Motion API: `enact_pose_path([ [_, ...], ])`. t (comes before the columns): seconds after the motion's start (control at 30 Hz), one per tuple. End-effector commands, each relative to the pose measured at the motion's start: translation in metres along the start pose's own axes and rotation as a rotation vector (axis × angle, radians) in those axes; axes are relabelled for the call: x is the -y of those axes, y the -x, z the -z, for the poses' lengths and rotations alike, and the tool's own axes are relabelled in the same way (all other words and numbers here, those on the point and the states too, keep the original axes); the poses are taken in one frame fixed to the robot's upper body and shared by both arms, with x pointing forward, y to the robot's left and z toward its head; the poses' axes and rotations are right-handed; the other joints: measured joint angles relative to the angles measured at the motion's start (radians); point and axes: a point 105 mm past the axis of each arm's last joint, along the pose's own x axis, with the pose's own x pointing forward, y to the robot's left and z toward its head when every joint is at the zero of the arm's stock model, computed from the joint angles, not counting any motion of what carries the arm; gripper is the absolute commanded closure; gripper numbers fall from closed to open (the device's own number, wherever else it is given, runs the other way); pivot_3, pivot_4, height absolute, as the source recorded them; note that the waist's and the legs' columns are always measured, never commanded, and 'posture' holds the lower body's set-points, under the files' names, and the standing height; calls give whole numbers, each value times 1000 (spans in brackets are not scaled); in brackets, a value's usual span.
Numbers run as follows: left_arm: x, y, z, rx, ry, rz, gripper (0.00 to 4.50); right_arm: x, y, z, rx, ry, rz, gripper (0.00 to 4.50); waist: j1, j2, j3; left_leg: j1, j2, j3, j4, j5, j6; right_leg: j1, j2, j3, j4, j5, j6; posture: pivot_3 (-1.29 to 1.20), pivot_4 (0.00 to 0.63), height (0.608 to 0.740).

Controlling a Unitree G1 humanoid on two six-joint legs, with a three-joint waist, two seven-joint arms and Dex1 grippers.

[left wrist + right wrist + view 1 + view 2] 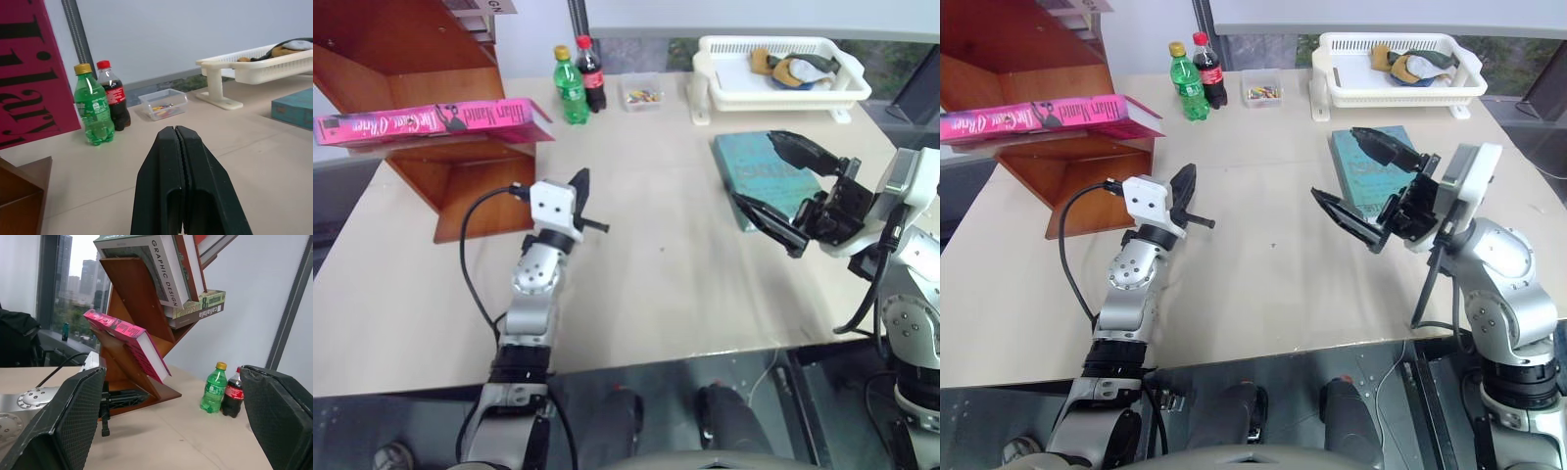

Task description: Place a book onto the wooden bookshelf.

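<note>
The pink book (pixel 431 122) lies flat on a slanted board of the wooden bookshelf (pixel 460 186) at the table's left, its far end jutting past the board; in the right wrist view the book (pixel 124 340) leans against the shelf's sloping board. My left gripper (pixel 580 186) is shut and empty, raised over the table just right of the shelf's foot, apart from the book. My right gripper (pixel 756 168) is open and holds nothing. It hovers over the table's right side, above a teal book (pixel 1366 181).
A green bottle (pixel 570 86), a cola bottle (pixel 591 73) and a small clear box (pixel 641 93) stand at the back middle. A white basket (pixel 705 59) with cloths sits at the back right. Other books (pixel 166 269) fill the shelf's upper boards.
</note>
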Motion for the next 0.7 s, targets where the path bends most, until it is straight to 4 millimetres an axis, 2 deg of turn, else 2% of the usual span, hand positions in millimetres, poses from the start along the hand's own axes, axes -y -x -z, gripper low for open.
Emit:
enact_pose_path([
  [0.03,-1,-4,-14,50,-5,11,4447,-5,-2,-12,36,37,-11,0,0,0,0,0,0,0,0,0,0,0,0,0,0,0,0,0,150,740],
  [0.27,-4,-4,-17,61,24,39,4447,-2,-1,-5,-18,43,4,0,0,0,0,0,0,0,0,0,0,0,0,0,0,0,0,0,150,740],
  [0.37,-2,1,-20,53,67,142,4447,5,6,14,-154,47,56,0,0,0,0,0,0,0,0,0,0,0,0,0,0,0,0,0,150,740],
  [0.43,-8,5,-20,32,108,170,4447,11,16,33,-276,45,122,0,-1,0,0,0,0,0,0,0,0,0,0,0,0,0,0,0,150,740],
  [0.57,-11,29,-23,0,229,316,4447,17,37,57,-443,34,234,0,-4,0,0,0,1,0,0,0,0,0,0,0,-1,0,0,0,150,740],
  [0.7,-27,66,-22,-105,265,408,3290,14,71,70,-587,-56,339,0,-3,1,0,-1,4,1,-2,0,0,-1,2,0,-3,0,-1,0,150,740],
])
